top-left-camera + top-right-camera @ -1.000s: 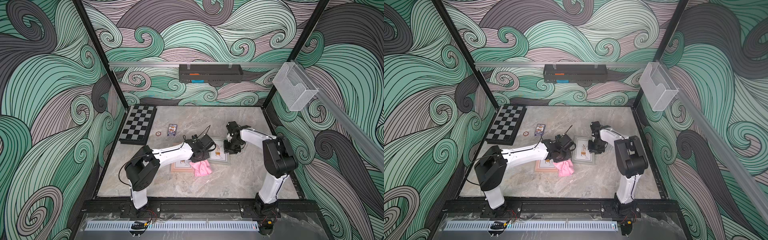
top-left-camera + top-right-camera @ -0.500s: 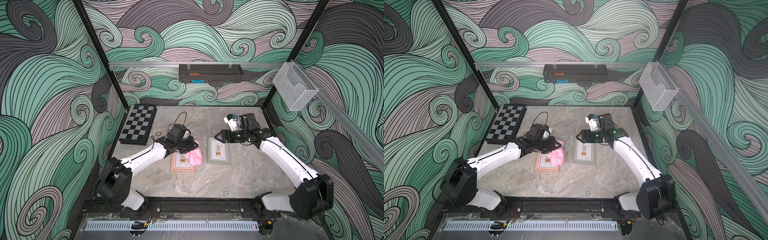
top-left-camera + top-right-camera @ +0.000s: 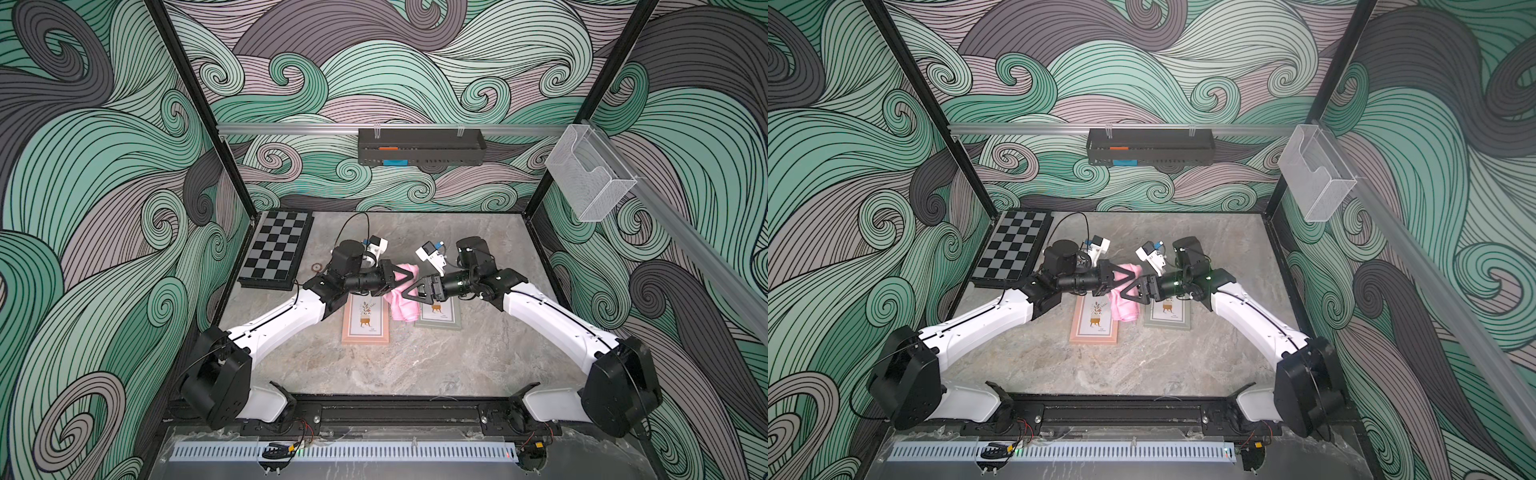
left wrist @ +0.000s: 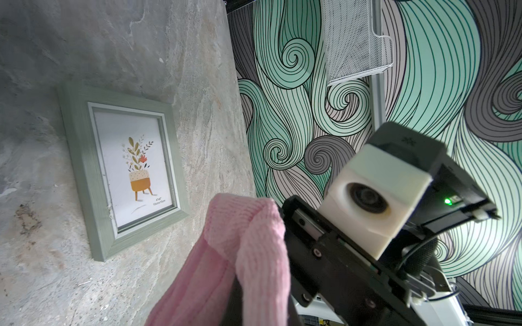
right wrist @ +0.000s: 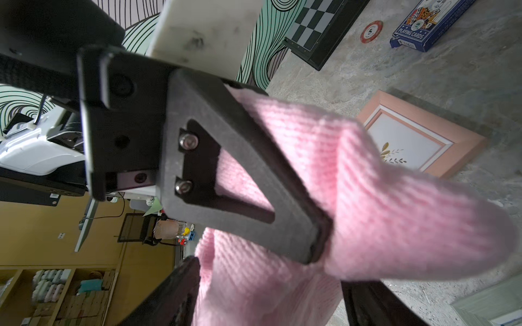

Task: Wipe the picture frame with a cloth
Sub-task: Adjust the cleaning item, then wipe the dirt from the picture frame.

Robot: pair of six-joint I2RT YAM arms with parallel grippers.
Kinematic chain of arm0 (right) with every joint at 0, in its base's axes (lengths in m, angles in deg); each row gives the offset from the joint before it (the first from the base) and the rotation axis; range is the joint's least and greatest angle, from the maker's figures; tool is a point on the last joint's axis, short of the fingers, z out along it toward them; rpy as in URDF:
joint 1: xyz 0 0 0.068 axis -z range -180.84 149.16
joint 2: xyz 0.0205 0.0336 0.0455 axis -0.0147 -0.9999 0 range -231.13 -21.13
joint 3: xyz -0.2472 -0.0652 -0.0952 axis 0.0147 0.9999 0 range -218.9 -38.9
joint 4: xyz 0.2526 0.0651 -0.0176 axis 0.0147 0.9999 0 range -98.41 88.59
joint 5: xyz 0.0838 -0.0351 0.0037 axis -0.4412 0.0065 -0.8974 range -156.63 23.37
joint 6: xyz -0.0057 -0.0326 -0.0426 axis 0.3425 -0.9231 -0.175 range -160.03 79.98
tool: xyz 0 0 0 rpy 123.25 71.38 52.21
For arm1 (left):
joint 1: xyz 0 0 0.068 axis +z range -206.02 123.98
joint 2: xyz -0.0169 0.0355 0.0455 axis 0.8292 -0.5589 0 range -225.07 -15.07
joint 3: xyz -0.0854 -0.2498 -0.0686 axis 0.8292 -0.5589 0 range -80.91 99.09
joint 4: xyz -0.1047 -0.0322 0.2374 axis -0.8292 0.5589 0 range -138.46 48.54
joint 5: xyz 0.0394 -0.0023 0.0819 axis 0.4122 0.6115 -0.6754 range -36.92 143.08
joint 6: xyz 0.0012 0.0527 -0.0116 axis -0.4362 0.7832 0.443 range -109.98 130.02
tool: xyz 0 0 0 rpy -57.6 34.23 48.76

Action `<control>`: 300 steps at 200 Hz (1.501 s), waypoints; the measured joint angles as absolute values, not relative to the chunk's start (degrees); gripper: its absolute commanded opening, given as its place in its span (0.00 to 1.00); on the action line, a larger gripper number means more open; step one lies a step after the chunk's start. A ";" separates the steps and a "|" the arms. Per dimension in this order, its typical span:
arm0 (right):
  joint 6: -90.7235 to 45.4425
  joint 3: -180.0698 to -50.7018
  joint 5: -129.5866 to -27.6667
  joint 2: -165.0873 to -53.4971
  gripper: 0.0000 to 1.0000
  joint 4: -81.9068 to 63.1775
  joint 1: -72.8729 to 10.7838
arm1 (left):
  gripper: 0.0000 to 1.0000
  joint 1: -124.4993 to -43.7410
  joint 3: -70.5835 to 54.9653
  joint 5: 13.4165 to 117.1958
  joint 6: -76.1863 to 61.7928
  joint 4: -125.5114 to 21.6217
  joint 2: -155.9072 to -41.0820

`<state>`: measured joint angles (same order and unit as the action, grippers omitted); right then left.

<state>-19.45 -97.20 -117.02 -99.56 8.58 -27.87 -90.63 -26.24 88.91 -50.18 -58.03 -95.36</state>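
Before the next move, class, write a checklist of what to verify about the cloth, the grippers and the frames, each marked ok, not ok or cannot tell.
1. Left gripper shut on the cloth: ok.
2. Right gripper open: ok.
3. Cloth hangs between the right gripper's jaws: ok, by the right wrist view.
4. Cloth spread flat for wiping: not ok, it is bunched.
5. Pink frame and green frame lie flat, face up: ok.
6. Cloth's lower end clear of both frames: cannot tell.
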 measured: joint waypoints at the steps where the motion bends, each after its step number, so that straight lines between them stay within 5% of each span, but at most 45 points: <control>1: -19.45 -97.20 -117.04 -99.56 0.79 8.56 -27.89 | 0.00 -90.63 -26.24 88.91 -50.23 -58.09 -95.36; 29: -18.57 -97.20 -116.67 -99.45 0.64 7.60 -28.96 | 0.00 -90.59 -26.24 88.89 -52.17 -60.21 -95.53; 51: -17.55 -97.22 -115.51 -99.45 0.00 7.57 -29.57 | 0.00 -90.59 -26.24 88.87 -53.39 -61.24 -95.62; 73: -16.36 -97.29 -114.00 -99.43 0.00 7.62 -29.86 | 0.00 -90.59 -26.24 88.12 -53.57 -61.09 -95.79; 108: -15.43 -97.29 -109.26 -98.73 0.00 9.45 -30.47 | 0.51 -90.30 -23.24 80.85 -47.43 -49.70 -95.42; 127: -15.62 -97.46 -106.20 -97.53 0.00 12.14 -30.25 | 0.67 -89.25 -20.95 71.21 -42.93 -39.12 -93.30; 152: -16.91 -99.78 -103.97 -98.62 0.00 15.92 -30.25 | 0.74 -87.72 -21.41 56.21 -38.99 -28.52 -87.62; 190: -19.47 -107.60 -101.24 -109.40 0.00 20.47 -32.76 | 0.73 -87.42 -28.07 44.76 -37.09 -22.18 -79.36; 300: -26.92 -141.63 -82.03 -140.28 0.00 34.96 -45.09 | 0.52 -87.42 -45.91 47.08 -38.62 -28.37 -89.13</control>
